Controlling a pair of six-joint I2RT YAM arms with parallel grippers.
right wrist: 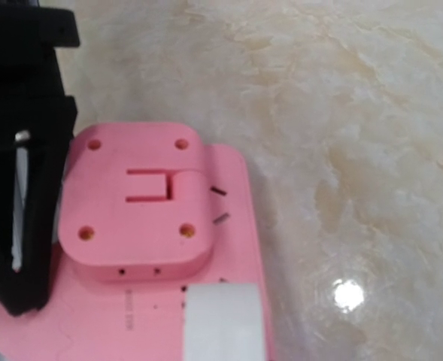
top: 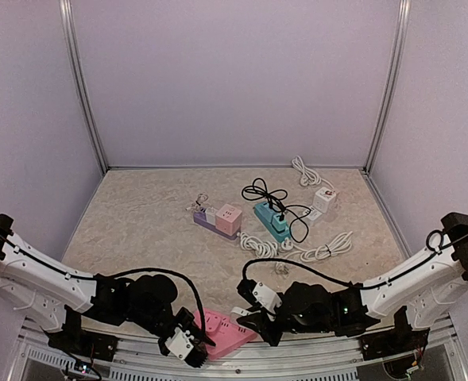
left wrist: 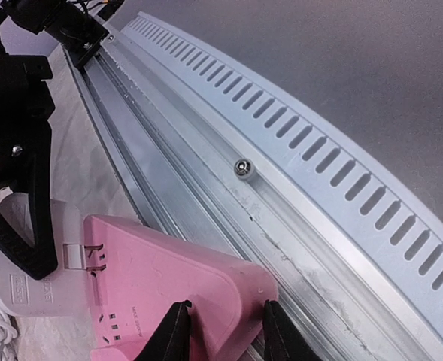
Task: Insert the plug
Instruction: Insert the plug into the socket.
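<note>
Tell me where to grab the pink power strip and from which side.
Take the pink power strip by its rounded end nearest the front rail, gripped across its thickness, as the left tool does. That end is bare, so the raised block and sockets likely stay free for the white plug.

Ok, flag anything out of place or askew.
The strip sits askew at the near edge of the table. One corner reaches out over the rail, pinched in the left gripper. Cables lie tangled mid-table.
</note>
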